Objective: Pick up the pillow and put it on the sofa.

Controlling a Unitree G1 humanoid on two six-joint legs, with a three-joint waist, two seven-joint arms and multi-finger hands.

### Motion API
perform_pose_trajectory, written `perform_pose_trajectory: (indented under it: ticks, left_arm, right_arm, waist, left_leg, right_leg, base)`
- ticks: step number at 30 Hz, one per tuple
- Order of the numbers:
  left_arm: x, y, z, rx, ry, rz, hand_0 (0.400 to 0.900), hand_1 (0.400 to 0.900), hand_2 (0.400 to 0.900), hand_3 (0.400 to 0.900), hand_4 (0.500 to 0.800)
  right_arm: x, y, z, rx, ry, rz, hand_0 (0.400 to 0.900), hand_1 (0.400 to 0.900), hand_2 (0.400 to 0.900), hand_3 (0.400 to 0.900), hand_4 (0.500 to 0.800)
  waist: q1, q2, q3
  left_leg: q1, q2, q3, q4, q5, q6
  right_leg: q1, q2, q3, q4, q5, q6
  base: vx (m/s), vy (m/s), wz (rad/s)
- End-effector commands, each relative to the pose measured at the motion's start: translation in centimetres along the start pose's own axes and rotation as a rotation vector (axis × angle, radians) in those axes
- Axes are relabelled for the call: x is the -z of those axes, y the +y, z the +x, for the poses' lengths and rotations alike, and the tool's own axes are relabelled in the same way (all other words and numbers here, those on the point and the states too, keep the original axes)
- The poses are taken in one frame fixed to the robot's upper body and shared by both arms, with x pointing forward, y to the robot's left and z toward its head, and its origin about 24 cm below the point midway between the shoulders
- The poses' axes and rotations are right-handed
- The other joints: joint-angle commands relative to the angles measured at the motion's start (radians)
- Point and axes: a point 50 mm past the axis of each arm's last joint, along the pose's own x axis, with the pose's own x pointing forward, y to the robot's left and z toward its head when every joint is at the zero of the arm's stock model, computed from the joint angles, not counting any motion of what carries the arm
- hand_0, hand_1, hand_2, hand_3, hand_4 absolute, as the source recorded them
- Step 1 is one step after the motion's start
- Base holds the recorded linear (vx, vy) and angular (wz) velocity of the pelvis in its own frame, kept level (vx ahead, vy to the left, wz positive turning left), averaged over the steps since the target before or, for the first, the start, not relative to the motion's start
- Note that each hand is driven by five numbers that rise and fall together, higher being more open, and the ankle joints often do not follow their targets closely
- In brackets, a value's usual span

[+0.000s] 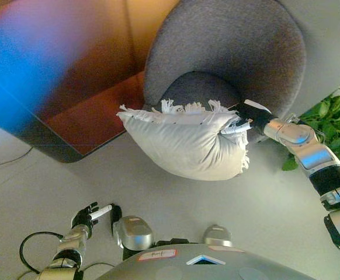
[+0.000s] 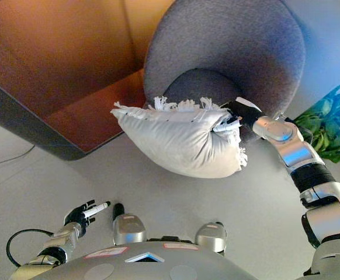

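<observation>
Gripping the pillow (image 1: 184,143) at its right end, the right hand (image 1: 247,121) holds it lengthwise left-to-right before the sofa (image 1: 234,52).

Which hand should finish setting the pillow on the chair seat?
The right hand: it already grips the pillow at the grey chair. The left hand hangs low, away from both.

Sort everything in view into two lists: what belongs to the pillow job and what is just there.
Job:
- white fringed pillow, gripped by the right hand
- grey sofa

Just there:
- potted green plant
- brown wooden furniture
- left hand, idle, low over the floor
</observation>
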Motion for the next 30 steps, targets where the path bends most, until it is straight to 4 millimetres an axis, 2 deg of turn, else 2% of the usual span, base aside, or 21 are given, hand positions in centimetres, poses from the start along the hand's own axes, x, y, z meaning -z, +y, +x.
perform_pose_trajectory:
  ticks: [1, 3, 4, 5, 6, 8, 9, 12, 13, 14, 15, 16, 17, 18, 19, 21, 23, 25, 27, 29, 30]
  left_arm:
    - [-1.6, 1.5, 0.2, -0.067, -0.039, 0.021, 0.900, 0.900, 0.900, 0.900, 0.800]
    - [-0.3, 1.8, 0.0, -0.072, -0.008, 0.011, 0.900, 0.900, 0.900, 0.900, 0.800]
    - [0.6, 1.9, -0.1, -0.074, 0.017, 0.007, 0.900, 0.900, 0.900, 0.900, 0.800]
    - [1.5, 1.9, -0.3, -0.075, 0.039, -0.005, 0.900, 0.900, 0.900, 0.900, 0.800]
    - [2.4, 2.1, -0.5, -0.078, 0.061, -0.019, 0.900, 0.900, 0.900, 0.900, 0.800]
    - [3.2, 2.5, -0.7, -0.077, 0.100, -0.029, 0.900, 0.900, 0.900, 0.900, 0.800]
    - [3.6, 2.4, -0.7, -0.073, 0.107, -0.012, 0.900, 0.900, 0.900, 0.900, 0.800]
    - [4.2, 2.2, -0.9, -0.084, 0.112, 0.012, 0.900, 0.900, 0.900, 0.900, 0.800]
    - [4.2, 2.3, -0.9, -0.090, 0.109, 0.007, 0.900, 0.900, 0.900, 0.900, 0.800]
    - [3.7, 2.2, -0.7, -0.096, 0.096, -0.006, 0.900, 0.900, 0.900, 0.900, 0.800]
    - [3.4, 2.5, -0.7, -0.103, 0.091, -0.010, 0.900, 0.900, 0.900, 0.900, 0.800]
    - [2.9, 2.6, -0.6, -0.107, 0.087, -0.004, 0.900, 0.900, 0.900, 0.900, 0.800]
    - [2.1, 2.8, -0.4, -0.112, 0.063, -0.004, 0.900, 0.900, 0.900, 0.900, 0.800]
    - [1.5, 2.9, -0.3, -0.111, 0.050, 0.003, 0.900, 0.900, 0.900, 0.900, 0.800]
    - [1.1, 3.0, -0.2, -0.110, 0.046, 0.011, 0.900, 0.900, 0.900, 0.900, 0.800]
    - [0.4, 3.3, -0.1, -0.120, 0.028, 0.023, 0.900, 0.900, 0.900, 0.900, 0.800]
    - [0.1, 3.7, -0.1, -0.122, 0.023, 0.042, 0.900, 0.900, 0.900, 0.900, 0.800]
    - [-0.2, 4.1, -0.1, -0.129, 0.022, 0.061, 0.900, 0.900, 0.900, 0.900, 0.800]
    - [0.0, 4.4, -0.2, -0.135, 0.033, 0.072, 0.900, 0.900, 0.900, 0.900, 0.800]
    - [0.2, 4.6, -0.3, -0.136, 0.039, 0.077, 0.900, 0.900, 0.900, 0.900, 0.800]
    - [0.1, 4.9, -0.3, -0.141, 0.042, 0.067, 0.900, 0.900, 0.900, 0.900, 0.800]
  right_arm:
    - [-8.5, -6.2, -1.9, 0.204, -0.391, 0.009, 0.400, 0.400, 0.400, 0.400, 0.500]
    - [-8.4, -6.5, -2.6, 0.214, -0.390, -0.009, 0.400, 0.400, 0.400, 0.400, 0.500]
    - [-8.3, -6.6, -2.8, 0.213, -0.389, -0.016, 0.400, 0.400, 0.400, 0.400, 0.500]
    - [-8.4, -6.6, -2.9, 0.209, -0.390, -0.020, 0.400, 0.400, 0.400, 0.400, 0.500]
    - [-8.4, -6.6, -2.9, 0.208, -0.390, -0.025, 0.400, 0.400, 0.400, 0.400, 0.500]
    - [-7.8, -6.9, -3.1, 0.227, -0.364, -0.018, 0.400, 0.400, 0.400, 0.400, 0.500]
    - [-7.4, -7.1, -3.2, 0.238, -0.353, -0.010, 0.400, 0.400, 0.400, 0.400, 0.500]
    - [-6.5, -7.3, -3.3, 0.233, -0.325, 0.010, 0.400, 0.400, 0.400, 0.400, 0.500]
    - [-6.3, -7.3, -3.3, 0.228, -0.316, 0.010, 0.400, 0.400, 0.400, 0.400, 0.500]
    - [-6.0, -7.5, -3.4, 0.221, -0.301, 0.002, 0.400, 0.400, 0.400, 0.400, 0.500]
    - [-6.0, -7.6, -3.2, 0.208, -0.301, 0.009, 0.400, 0.400, 0.400, 0.400, 0.500]
    - [-5.9, -7.6, -2.9, 0.199, -0.301, 0.021, 0.400, 0.400, 0.400, 0.400, 0.500]
    - [-5.6, -7.7, -2.8, 0.200, -0.286, 0.026, 0.400, 0.400, 0.400, 0.400, 0.500]
    - [-5.4, -7.7, -2.8, 0.197, -0.282, 0.039, 0.400, 0.400, 0.400, 0.400, 0.500]
    - [-5.2, -7.7, -2.8, 0.194, -0.283, 0.050, 0.400, 0.400, 0.400, 0.400, 0.500]
    - [-4.4, -7.1, -2.6, 0.177, -0.269, 0.071, 0.400, 0.400, 0.400, 0.400, 0.500]
    - [-4.3, -7.1, -2.4, 0.162, -0.251, 0.073, 0.400, 0.400, 0.400, 0.400, 0.500]
    - [-4.6, -7.9, -2.4, 0.163, -0.223, 0.074, 0.400, 0.400, 0.400, 0.400, 0.500]
    - [-4.5, -8.9, -2.6, 0.188, -0.195, 0.072, 0.400, 0.400, 0.400, 0.400, 0.500]
    - [-4.4, -9.9, -3.1, 0.221, -0.174, 0.056, 0.400, 0.400, 0.400, 0.400, 0.500]
    - [-4.4, -10.3, -3.4, 0.238, -0.164, 0.055, 0.400, 0.400, 0.400, 0.400, 0.500]
  waist:
    - [0.018, -0.026, -0.048]
    - [0.025, -0.050, -0.030]
    - [0.033, -0.062, -0.024]
    - [0.046, -0.068, -0.019]
    - [0.056, -0.064, -0.015]
    - [0.067, -0.045, -0.026]
    - [0.078, -0.039, -0.026]
    - [0.124, -0.022, -0.041]
    - [0.130, -0.029, -0.043]
    - [0.141, -0.029, -0.050]
    - [0.144, -0.056, -0.047]
    - [0.150, -0.069, -0.054]
    - [0.157, -0.090, -0.056]
    - [0.157, -0.103, -0.058]
    - [0.157, -0.110, -0.060]
    - [0.149, -0.112, -0.066]
    - [0.130, -0.088, -0.073]
    - [0.112, -0.079, -0.081]
    - [0.094, -0.080, -0.077]
    - [0.065, -0.083, -0.061]
    - [0.060, -0.082, -0.052]
  left_leg:
    - [0.018, 0.075, 0.006, 0.074, 0.169, 0.019]
    - [-0.061, 0.081, -0.018, 0.198, 0.222, 0.040]
    - [-0.086, 0.055, -0.051, 0.245, 0.203, 0.055]
    - [-0.109, -0.003, -0.095, 0.269, 0.161, 0.079]
    - [-0.120, -0.053, -0.101, 0.262, 0.136, 0.092]
    - [-0.161, -0.096, -0.028, 0.204, 0.159, 0.069]
    - [-0.188, -0.137, -0.001, 0.156, 0.168, 0.066]
    - [-0.297, -0.200, 0.000, 0.048, 0.246, 0.063]
    - [-0.314, -0.217, 0.013, 0.047, 0.245, 0.053]
    - [-0.344, -0.226, 0.054, 0.057, 0.231, 0.061]
    - [-0.330, -0.260, 0.059, 0.078, 0.132, 0.100]
    - [-0.331, -0.274, 0.046, 0.096, 0.098, 0.118]
    - [-0.368, -0.296, 0.021, 0.211, 0.023, 0.147]
    - [-0.366, -0.316, 0.026, 0.238, -0.024, 0.183]
    - [-0.353, -0.327, 0.033, 0.231, -0.034, 0.198]
    - [-0.286, -0.360, 0.031, 0.186, -0.055, 0.230]
    - [-0.213, -0.361, 0.025, 0.118, -0.045, 0.248]
    - [-0.129, -0.367, 0.017, 0.035, -0.033, 0.242]
    - [-0.065, -0.369, -0.014, -0.010, -0.032, 0.230]
    - [-0.026, -0.361, -0.044, -0.029, -0.052, 0.224]
    - [-0.026, -0.356, -0.054, -0.016, -0.070, 0.226]
  right_leg:
    - [-0.067, 0.090, 0.045, 0.154, -0.092, -0.126]
    - [-0.046, 0.120, 0.030, 0.112, -0.077, -0.160]
    - [-0.034, 0.119, 0.022, 0.093, -0.071, -0.168]
    - [-0.029, 0.121, 0.031, 0.082, -0.065, -0.169]
    - [-0.024, 0.132, 0.039, 0.076, -0.053, -0.165]
    - [0.024, 0.159, -0.013, 0.031, -0.057, -0.164]
    - [0.057, 0.168, -0.034, 0.012, -0.062, -0.156]
    - [0.143, 0.209, -0.046, -0.033, -0.108, -0.161]
    - [0.172, 0.206, -0.051, -0.031, -0.141, -0.159]
    - [0.202, 0.208, -0.070, -0.035, -0.170, -0.161]
    - [0.194, 0.185, -0.054, -0.012, -0.190, -0.163]
    - [0.207, 0.170, -0.049, 0.015, -0.176, -0.146]
    - [0.210, 0.156, -0.035, 0.052, -0.160, -0.140]
    - [0.208, 0.141, -0.021, 0.094, -0.127, -0.124]
    - [0.204, 0.118, -0.014, 0.148, -0.067, -0.106]
    - [0.134, 0.068, 0.046, 0.337, 0.134, -0.058]
    - [0.039, 0.120, 0.085, 0.349, 0.137, -0.073]
    - [-0.031, 0.153, 0.036, 0.251, 0.088, -0.093]
    - [-0.079, 0.174, 0.016, 0.082, 0.083, -0.107]
    - [-0.178, 0.159, 0.045, -0.026, 0.148, -0.099]
    - [-0.192, 0.161, 0.053, -0.017, 0.130, -0.104]
  base:
    - [0.06, -0.383, -0.01]
    - [0.10, -0.389, 0.03]
    - [0.17, -0.277, -0.20]
    - [0.23, -0.152, -0.36]
    - [0.31, -0.084, -0.27]
    - [0.47, -0.037, 0.12]
    - [0.55, 0.006, 0.18]
    - [0.50, 0.045, -0.11]
    - [0.61, 0.108, -0.23]
    - [0.51, 0.111, -0.22]
    - [0.48, 0.177, -0.29]
    - [0.48, 0.193, -0.29]
    - [0.46, 0.213, -0.24]
    - [0.41, 0.200, -0.14]
    - [0.36, 0.201, -0.07]
    - [0.51, 0.206, 0.06]
    - [0.48, 0.086, 0.31]
    - [0.48, -0.067, 0.53]
    - [0.38, -0.197, 0.73]
    - [0.25, -0.249, 0.98]
    - [0.20, -0.280, 1.01]
